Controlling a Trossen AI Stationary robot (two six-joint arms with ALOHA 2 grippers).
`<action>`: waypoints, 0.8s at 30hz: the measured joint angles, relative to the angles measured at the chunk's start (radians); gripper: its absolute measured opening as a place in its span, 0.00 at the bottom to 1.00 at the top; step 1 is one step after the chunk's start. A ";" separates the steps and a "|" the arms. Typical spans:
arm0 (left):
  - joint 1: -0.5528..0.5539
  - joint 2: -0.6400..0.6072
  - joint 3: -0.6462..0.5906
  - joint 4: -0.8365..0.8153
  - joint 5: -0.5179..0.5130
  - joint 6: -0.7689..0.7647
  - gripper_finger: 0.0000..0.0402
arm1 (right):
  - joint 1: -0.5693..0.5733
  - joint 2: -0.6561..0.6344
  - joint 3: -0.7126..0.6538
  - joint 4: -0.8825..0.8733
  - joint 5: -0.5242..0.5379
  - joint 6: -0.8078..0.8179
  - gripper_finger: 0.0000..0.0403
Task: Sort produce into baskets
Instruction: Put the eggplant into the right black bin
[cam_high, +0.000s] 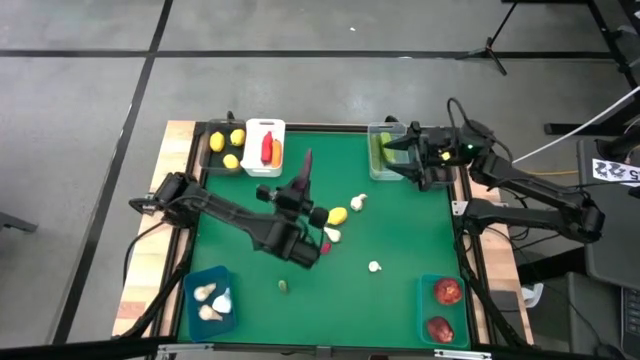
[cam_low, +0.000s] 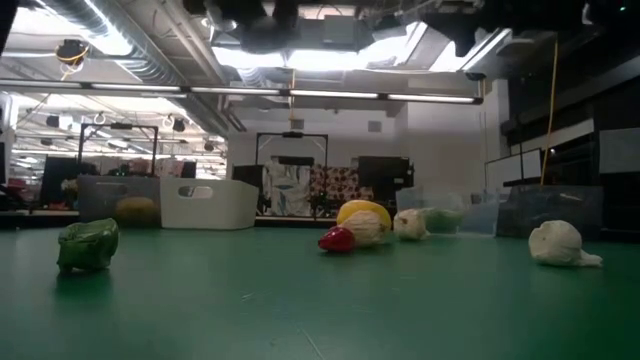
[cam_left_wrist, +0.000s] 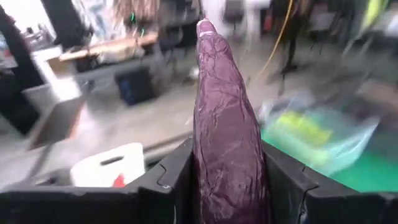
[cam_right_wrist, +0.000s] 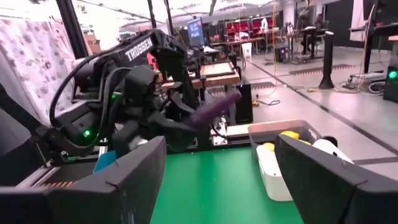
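Purple eggplant (cam_left_wrist: 225, 134): glossy, wrinkled skin, long and tapering; clamped between the two dark fingers of the left claw (cam_left_wrist: 227, 186), its tip pointing out past them. From above the eggplant (cam_high: 303, 172) sits over the far part of the surface, left of centre.
Green felt surface (cam_high: 400, 230): flat mat with a wooden rim; open room in the middle right and along the near edge.
Near edge: a small green piece (cam_high: 283, 285) lies alone; a teal bin (cam_high: 197, 288) at the near-left corner holds white garlic bulbs; another teal bin (cam_high: 428, 306) at the near-right corner holds two round red fruits.
Loose produce: a lone garlic bulb (cam_high: 374, 266) lies in open felt; a yellow lemon (cam_high: 338, 215) lies just beside the left claw, with a garlic bulb (cam_high: 332, 235) and a red piece (cam_high: 325, 246) near it, and another garlic bulb (cam_high: 357, 202) a little farther.
Far edge: a dark bin (cam_high: 215, 151) with lemons, touching a white bin (cam_high: 252, 150) with a red chili and an orange carrot.
Right claw (cam_high: 412, 157): over the clear bin (cam_high: 376, 170) at the far right, where green cucumbers lie; its wrist view shows the fingers apart with nothing between them.
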 joint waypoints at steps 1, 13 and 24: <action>0.013 0.000 0.000 0.021 0.042 0.064 0.35 | 0.000 0.009 0.000 0.001 0.000 -0.003 0.75; 0.188 0.000 -0.078 1.021 0.873 1.308 0.35 | -0.001 0.133 0.000 -0.027 0.066 -0.021 0.75; 0.323 -0.246 -0.442 1.527 1.134 1.464 0.38 | -0.073 -0.090 0.000 -0.231 0.039 -0.159 0.75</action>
